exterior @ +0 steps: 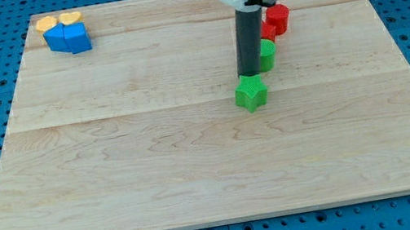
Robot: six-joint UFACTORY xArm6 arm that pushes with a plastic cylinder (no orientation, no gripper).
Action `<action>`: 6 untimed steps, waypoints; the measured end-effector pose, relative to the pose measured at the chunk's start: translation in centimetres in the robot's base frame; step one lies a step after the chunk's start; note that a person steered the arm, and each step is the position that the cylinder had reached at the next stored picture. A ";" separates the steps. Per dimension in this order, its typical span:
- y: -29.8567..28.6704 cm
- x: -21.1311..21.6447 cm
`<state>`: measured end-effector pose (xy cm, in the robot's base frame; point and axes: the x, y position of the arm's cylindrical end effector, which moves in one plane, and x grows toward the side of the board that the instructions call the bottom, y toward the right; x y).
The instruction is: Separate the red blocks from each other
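Standing just above the green star block (251,93), my tip (250,73) sits near board centre, slightly toward the 1 o'clock side. No jaws on this rig; the arm ends in a bare rod, so nothing opens, closes or grips.

Red blocks: a red cylinder (278,18) at about 1 o'clock from the tip, and a second red block (268,32) just at its 7 o'clock, mostly hidden behind the rod; shape not readable. The two appear to touch. A green round block (266,54) lies just below them, beside the rod.

Handling, as judged: small, rigid, light pieces, likely to slide easily on the smooth wooden board (198,174) and to spin if struck off-centre. The cylinder's curved side will tend to slip off the tip, so contact wants to be square through its middle. Best entry looks like the seam between the reds, pushing the cylinder toward 1 o'clock.

Far off at 10 o'clock: a blue block cluster (68,39) with two yellow blocks (59,22), one heart-shaped.
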<state>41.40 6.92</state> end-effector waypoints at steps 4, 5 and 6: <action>-0.4 -11.2; -3.7 -11.2; 0.9 -10.4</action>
